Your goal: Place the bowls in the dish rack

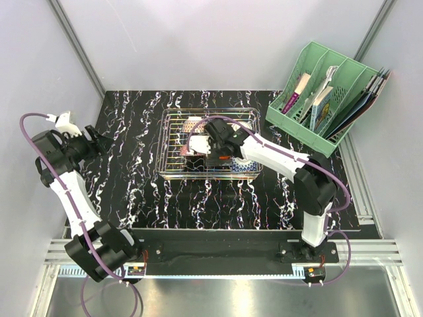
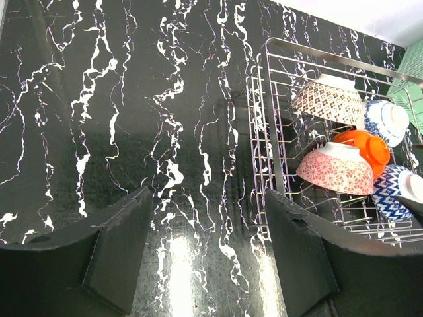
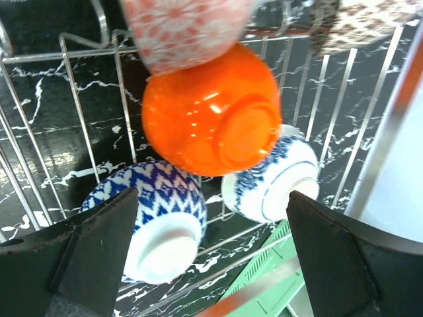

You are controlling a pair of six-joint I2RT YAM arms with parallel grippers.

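The silver wire dish rack (image 1: 166, 142) stands mid-table and holds all five bowls, upside down or tilted. The left wrist view shows a red-brown patterned bowl (image 2: 327, 99), a blue-and-white bowl (image 2: 386, 122), the orange bowl (image 2: 363, 148), a pink patterned bowl (image 2: 334, 168) and a blue zigzag bowl (image 2: 396, 191). My right gripper (image 1: 218, 150) hangs open and empty just above the rack, over the orange bowl (image 3: 211, 119), the zigzag bowl (image 3: 158, 218) and the blue-and-white bowl (image 3: 271, 178). My left gripper (image 1: 101, 140) is open and empty at the far left, well away from the rack (image 2: 271, 119).
A green slotted file organiser (image 1: 327, 96) with books and folders stands at the back right, close to the rack's right end; its edge shows in the right wrist view (image 3: 284, 277). The black marbled table (image 1: 132, 185) is walled on three sides.
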